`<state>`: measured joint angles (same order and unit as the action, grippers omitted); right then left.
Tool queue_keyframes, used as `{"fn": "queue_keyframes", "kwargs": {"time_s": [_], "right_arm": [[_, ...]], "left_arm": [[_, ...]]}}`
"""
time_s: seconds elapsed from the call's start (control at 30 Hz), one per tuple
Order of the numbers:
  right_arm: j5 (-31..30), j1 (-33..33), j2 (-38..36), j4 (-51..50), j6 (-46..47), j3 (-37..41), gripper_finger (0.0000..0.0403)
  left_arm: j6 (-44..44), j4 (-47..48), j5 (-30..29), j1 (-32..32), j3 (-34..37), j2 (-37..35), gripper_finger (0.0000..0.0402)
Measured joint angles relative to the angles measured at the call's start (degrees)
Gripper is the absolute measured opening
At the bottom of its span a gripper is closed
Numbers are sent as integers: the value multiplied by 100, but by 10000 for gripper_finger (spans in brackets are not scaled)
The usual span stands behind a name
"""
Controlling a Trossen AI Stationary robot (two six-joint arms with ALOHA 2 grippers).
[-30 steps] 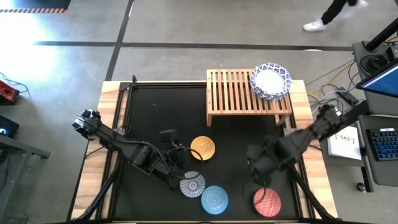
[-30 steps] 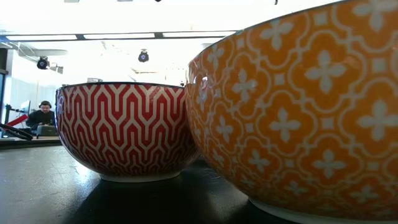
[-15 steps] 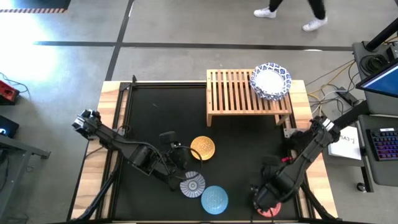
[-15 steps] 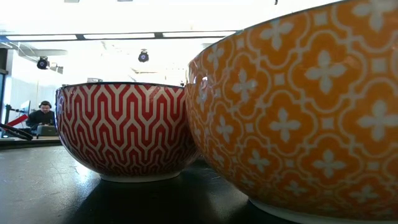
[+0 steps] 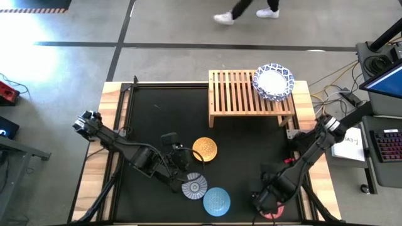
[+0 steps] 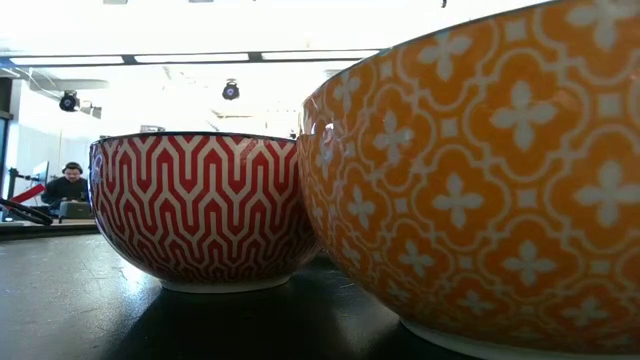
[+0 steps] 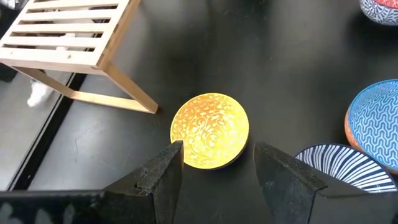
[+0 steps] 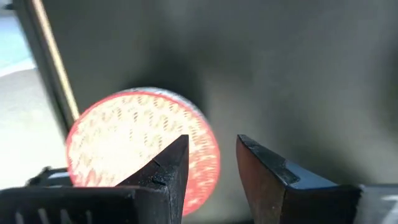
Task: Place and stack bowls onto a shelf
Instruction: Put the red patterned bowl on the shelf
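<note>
Several white bowls with blue rims [image 5: 273,81] sit stacked on the right end of the slatted wooden shelf [image 5: 242,95]. Four small bowls rest on the black mat. They are mustard yellow [image 5: 205,149], grey-blue patterned [image 5: 194,186], light blue [image 5: 217,201] and red [image 5: 275,212]. My left gripper [image 7: 217,155] is open just short of the yellow bowl [image 7: 210,138], level with it. My right gripper [image 8: 211,158] is open above the red bowl [image 8: 134,146], one finger over its inside and one outside its rim. I see no touch. In the high view it hides most of that bowl.
The light blue bowl [image 7: 377,121] and the grey-blue bowl [image 7: 339,163] lie close beside my left gripper. The shelf's left part [image 5: 229,94] is bare slats. The low view shows only a red zigzag bowl wall [image 6: 205,210] and an orange patterned one [image 6: 480,180]. A person walks past the table's far edge.
My right gripper has moved toward the table's near edge and down, from open mat at mid-table to over the red bowl, which it now mostly covers in the high view. Most of that travel came early in the second.
</note>
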<state>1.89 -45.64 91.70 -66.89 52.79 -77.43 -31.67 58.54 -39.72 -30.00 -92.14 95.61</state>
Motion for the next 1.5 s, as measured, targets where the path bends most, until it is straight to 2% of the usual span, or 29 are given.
{"fn": "queue_keyframes", "kwargs": {"time_s": [0.1,0.37,0.73,0.87,1.07,1.37,1.5], "right_arm": [[295,-28,-92,541,30,400,120],[316,-58,-92,836,-175,1048,108],[612,-60,-92,1850,-237,1737,100],[689,-47,-92,1998,-216,1766,88],[944,20,-92,2047,136,1771,18],[944,329,-236,2132,1187,1743,13],[936,591,-575,2050,1139,1472,13]], "left_arm": [[109,0,-11,0,0,0,178],[115,-2,-24,0,2,0,178],[165,-2,-29,4,4,0,178],[234,-2,-31,4,4,0,178],[248,-2,-37,7,4,0,178],[248,-2,-42,11,4,0,178],[248,-2,-41,11,4,0,178]]}}
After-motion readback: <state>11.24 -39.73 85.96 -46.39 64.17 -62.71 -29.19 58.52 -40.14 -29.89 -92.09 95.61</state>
